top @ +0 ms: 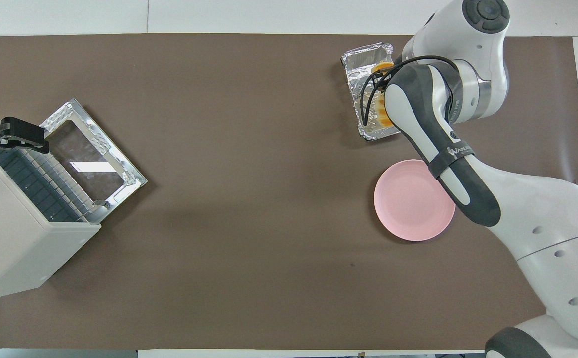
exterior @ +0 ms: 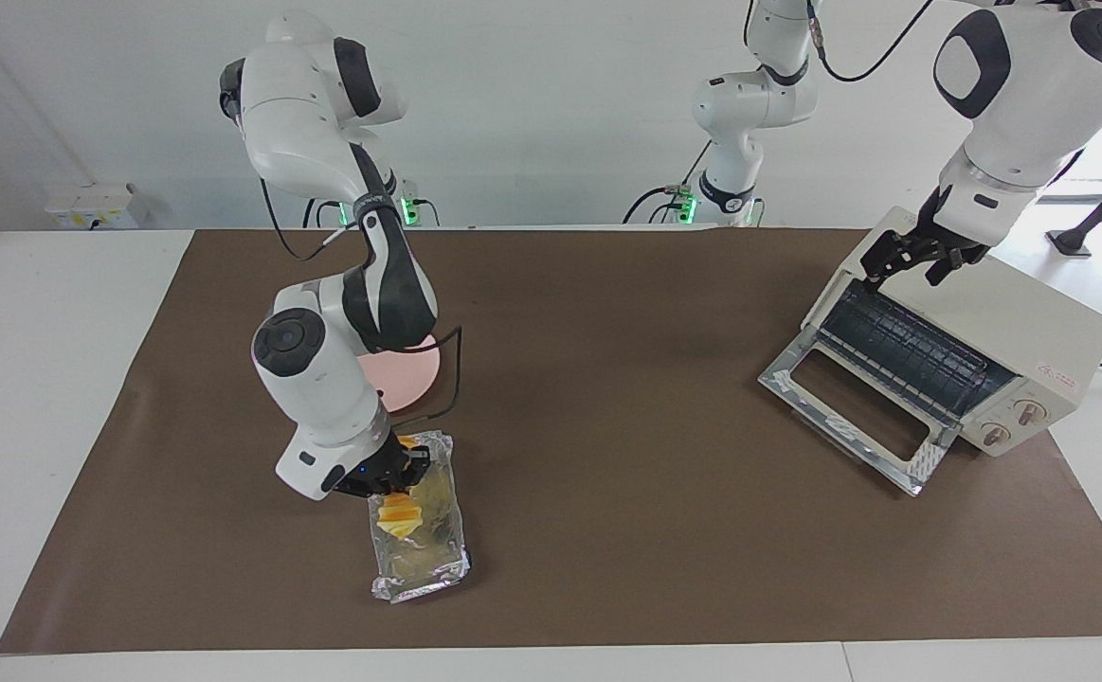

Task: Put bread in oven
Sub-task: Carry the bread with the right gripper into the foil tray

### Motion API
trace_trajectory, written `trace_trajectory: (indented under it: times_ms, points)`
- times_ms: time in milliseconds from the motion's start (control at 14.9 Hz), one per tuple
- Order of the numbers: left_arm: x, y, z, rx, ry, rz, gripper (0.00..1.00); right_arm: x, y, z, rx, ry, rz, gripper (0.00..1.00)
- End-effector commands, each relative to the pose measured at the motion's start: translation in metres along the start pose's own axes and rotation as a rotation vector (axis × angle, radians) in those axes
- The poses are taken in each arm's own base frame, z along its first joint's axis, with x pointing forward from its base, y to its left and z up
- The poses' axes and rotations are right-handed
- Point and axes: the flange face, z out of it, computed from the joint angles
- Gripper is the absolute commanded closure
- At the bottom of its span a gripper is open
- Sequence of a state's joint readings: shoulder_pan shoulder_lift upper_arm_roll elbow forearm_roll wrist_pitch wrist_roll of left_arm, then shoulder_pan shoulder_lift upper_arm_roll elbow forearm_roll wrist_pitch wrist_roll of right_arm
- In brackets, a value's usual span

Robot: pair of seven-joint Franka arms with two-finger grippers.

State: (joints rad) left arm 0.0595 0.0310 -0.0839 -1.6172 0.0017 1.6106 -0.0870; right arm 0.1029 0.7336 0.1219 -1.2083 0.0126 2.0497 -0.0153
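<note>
The yellow-orange bread is held above a crinkled foil tray toward the right arm's end of the table. My right gripper is above the tray, closed on the middle of the bread, with bread showing on both sides of it. In the overhead view the right arm hides that gripper, and only bits of the bread show. The cream-white oven stands at the left arm's end, its glass door dropped open and the rack showing. My left gripper is open over the oven's top front edge.
A round pink plate lies beside the foil tray, nearer to the robots, partly under the right arm. A brown mat covers the table between the tray and the oven. The oven and its open door also show in the overhead view.
</note>
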Motion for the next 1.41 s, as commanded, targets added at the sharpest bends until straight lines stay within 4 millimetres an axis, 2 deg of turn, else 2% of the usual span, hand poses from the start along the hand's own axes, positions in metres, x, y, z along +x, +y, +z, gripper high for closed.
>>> trace_trajectory:
  times_ms: [0, 201, 469, 536, 670, 1139, 1273, 1340]
  points:
    - [-0.006, -0.001, -0.004, -0.009, -0.002, -0.011, 0.00, 0.011, -0.001, 0.025, -0.003, 0.023, -0.028, 1.00]
    - [-0.006, -0.001, -0.004, -0.009, -0.003, -0.011, 0.00, 0.014, 0.002, 0.040, 0.007, 0.054, -0.019, 1.00]
    - [-0.006, -0.001, -0.004, -0.009, -0.003, -0.011, 0.00, 0.016, -0.003, 0.043, 0.014, 0.084, -0.012, 1.00]
    - [-0.006, -0.001, -0.005, -0.009, 0.000, -0.011, 0.00, 0.016, -0.005, 0.042, 0.015, 0.084, -0.009, 0.85]
    - [-0.006, -0.001, -0.004, -0.009, -0.003, -0.011, 0.00, 0.016, -0.006, 0.042, 0.014, 0.085, -0.008, 0.00]
    - [-0.007, -0.001, -0.005, -0.009, -0.002, -0.011, 0.00, 0.013, 0.001, 0.026, 0.008, 0.042, -0.003, 0.00]
    - [-0.006, -0.001, -0.004, -0.009, -0.003, -0.010, 0.00, 0.013, 0.004, 0.018, 0.008, 0.033, 0.002, 0.00]
    - [-0.006, -0.001, -0.004, -0.009, -0.003, -0.011, 0.00, 0.015, 0.005, 0.007, 0.007, 0.034, 0.002, 0.00]
